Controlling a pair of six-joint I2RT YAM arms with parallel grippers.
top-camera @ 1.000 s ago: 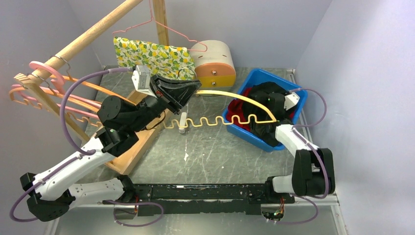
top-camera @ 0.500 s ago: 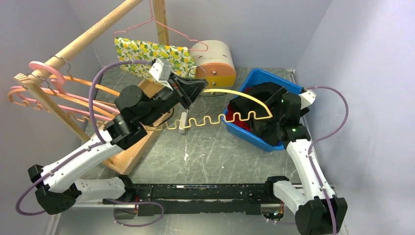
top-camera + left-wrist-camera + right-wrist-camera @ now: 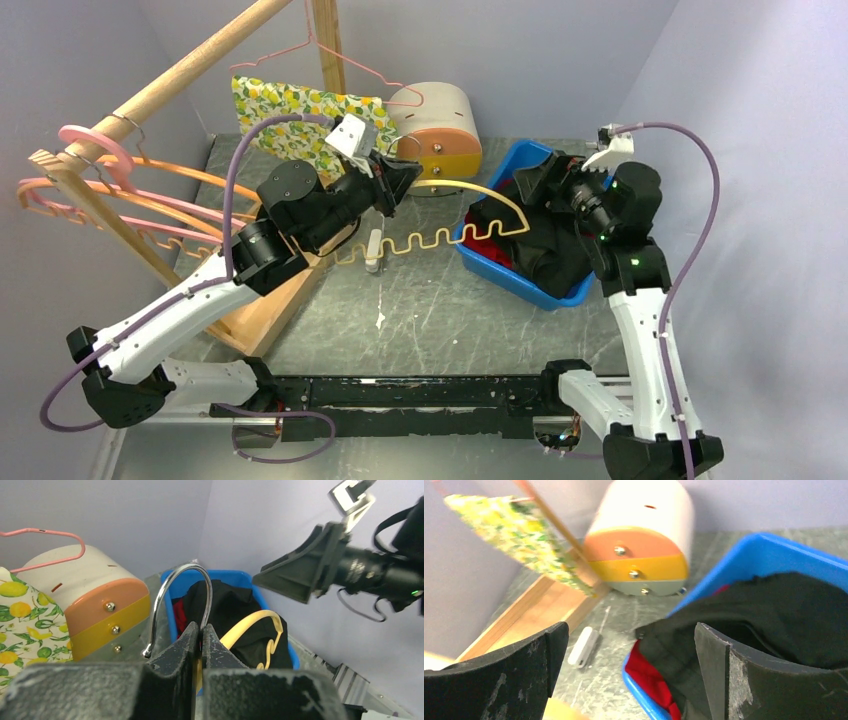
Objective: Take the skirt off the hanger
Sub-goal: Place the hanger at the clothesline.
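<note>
Lying in bin [image 3: 774, 550], skirt [image 3: 774, 615] well below spread right gripper [image 3: 629, 630]; left gripper [image 3: 201, 630] clamping hanger [image 3: 245, 622].

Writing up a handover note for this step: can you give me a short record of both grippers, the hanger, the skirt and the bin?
left gripper: shut on the hanger
right gripper: open, empty, above the bin
hanger: yellow, reaching from the left gripper to the bin, far end over the skirt
skirt: black, heaped in the bin; cannot tell whether it is free of the hanger
bin: blue, also holds red cloth
</note>
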